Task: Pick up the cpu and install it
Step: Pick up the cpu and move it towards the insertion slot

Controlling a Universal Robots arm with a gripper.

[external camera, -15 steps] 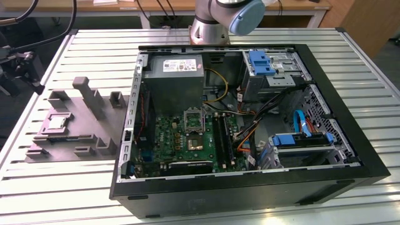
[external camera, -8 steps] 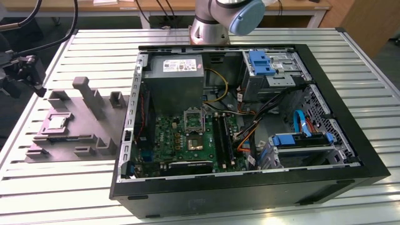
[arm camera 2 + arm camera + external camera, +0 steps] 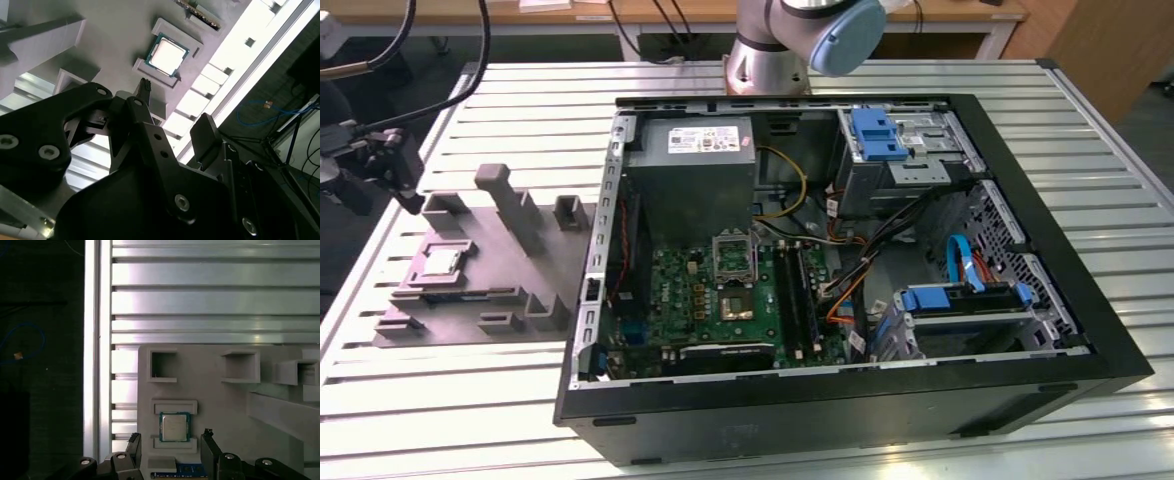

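Note:
The cpu (image 3: pixel 442 262), a small silvery square chip, lies flat in a recess of the grey tray (image 3: pixel 520 290) at the exterior view's left. My gripper (image 3: pixel 400 180) hangs above the tray, a little off from the chip. It is open and holds nothing. In the first wrist view the cpu (image 3: pixel 174 427) shows between the two black fingertips (image 3: pixel 134 441), still apart from them. The second wrist view has the cpu (image 3: pixel 166 55) beyond the gripper (image 3: pixel 175 107). The metal-framed socket (image 3: pixel 734 255) sits on the green board inside the case.
An open black computer case (image 3: pixel 854 400) fills the middle of the slatted metal table (image 3: pixel 1107 130), with cables, blue drive brackets (image 3: pixel 878 133) and a power supply (image 3: pixel 700 160) inside. Upright grey blocks (image 3: pixel 507 205) stand on the tray near the chip. The arm's base (image 3: pixel 781 45) stands behind the case.

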